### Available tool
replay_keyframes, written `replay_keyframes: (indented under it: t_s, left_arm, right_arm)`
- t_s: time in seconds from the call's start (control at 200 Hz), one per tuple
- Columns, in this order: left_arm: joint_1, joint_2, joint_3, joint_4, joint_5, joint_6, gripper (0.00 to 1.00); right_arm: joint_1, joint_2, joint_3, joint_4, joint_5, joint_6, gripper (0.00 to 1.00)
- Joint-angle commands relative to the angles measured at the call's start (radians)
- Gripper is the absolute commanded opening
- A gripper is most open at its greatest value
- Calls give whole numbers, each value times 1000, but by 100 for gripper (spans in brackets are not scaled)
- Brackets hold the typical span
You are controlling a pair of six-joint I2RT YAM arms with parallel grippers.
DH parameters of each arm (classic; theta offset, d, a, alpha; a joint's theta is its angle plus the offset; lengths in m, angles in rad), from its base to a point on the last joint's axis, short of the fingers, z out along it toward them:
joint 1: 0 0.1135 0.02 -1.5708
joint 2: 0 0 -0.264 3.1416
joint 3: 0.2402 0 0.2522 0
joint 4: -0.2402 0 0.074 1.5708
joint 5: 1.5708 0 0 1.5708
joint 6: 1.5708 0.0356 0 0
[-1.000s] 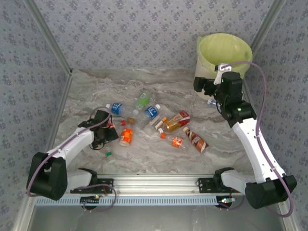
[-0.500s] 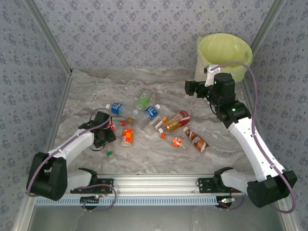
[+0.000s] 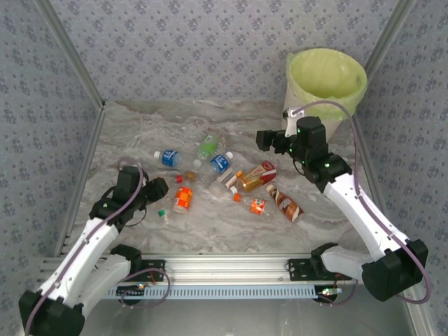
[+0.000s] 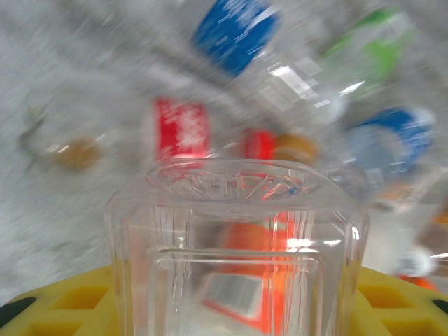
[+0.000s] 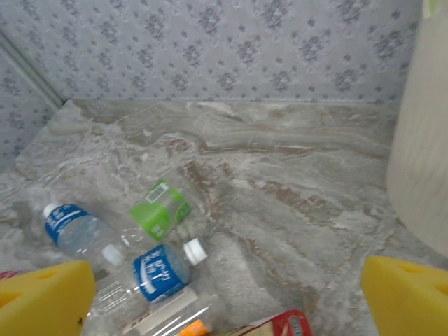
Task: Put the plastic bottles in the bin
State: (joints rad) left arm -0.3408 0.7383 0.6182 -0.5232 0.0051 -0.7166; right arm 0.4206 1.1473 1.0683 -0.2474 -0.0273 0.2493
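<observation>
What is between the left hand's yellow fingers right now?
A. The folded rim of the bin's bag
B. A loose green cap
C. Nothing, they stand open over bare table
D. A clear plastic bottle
D: the left wrist view shows the left hand shut on a clear plastic bottle, its ribbed end facing the camera and the yellow fingers on either side of it.

One white bin (image 3: 297,98), far right; two blue-labelled bottles (image 3: 168,157), one green-labelled bottle (image 3: 208,147), two orange-labelled bottles (image 3: 183,199), one red-labelled bottle (image 3: 262,169), one brown-labelled bottle (image 3: 285,203), one clear bottle (image 4: 234,238), near left; two robot arms (image 3: 357,203), near edge
</observation>
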Motion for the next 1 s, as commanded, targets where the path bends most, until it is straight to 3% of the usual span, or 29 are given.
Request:
replay_keyframes:
  t_s: [0.0,0.09,0.18,0.265,0.375,0.525,0.67,0.895,0.954,0.994]
  left_arm:
    - [-5,-21,46,206,108,-8,46]
    - [-4,30,90,333,177,-33,46]
    - [-4,106,116,506,257,-74,46]
    - [-6,194,152,634,302,-107,46]
    - [-12,302,235,720,374,-124,45]
    - [-47,415,348,780,477,-131,45]
    - [-93,476,404,788,509,-126,44]
    - [-121,493,410,796,521,-136,44]
    - [-122,492,406,792,522,-141,44]
    - [-122,490,400,792,522,-145,44]
  right_arm:
    - [35,7,-12,52,-59,48,100]
    - [60,11,-22,79,-92,111,100]
    - [86,10,-58,139,-73,341,100]
    - [114,3,-119,294,-170,436,99]
    - [166,8,-183,467,-259,402,99]
    - [249,83,-167,501,-402,345,99]
    - [360,143,-140,517,-371,255,99]
    - [401,213,-86,565,-371,245,94]
    - [404,219,-85,593,-359,263,91]
    - [407,223,-87,607,-345,273,81]
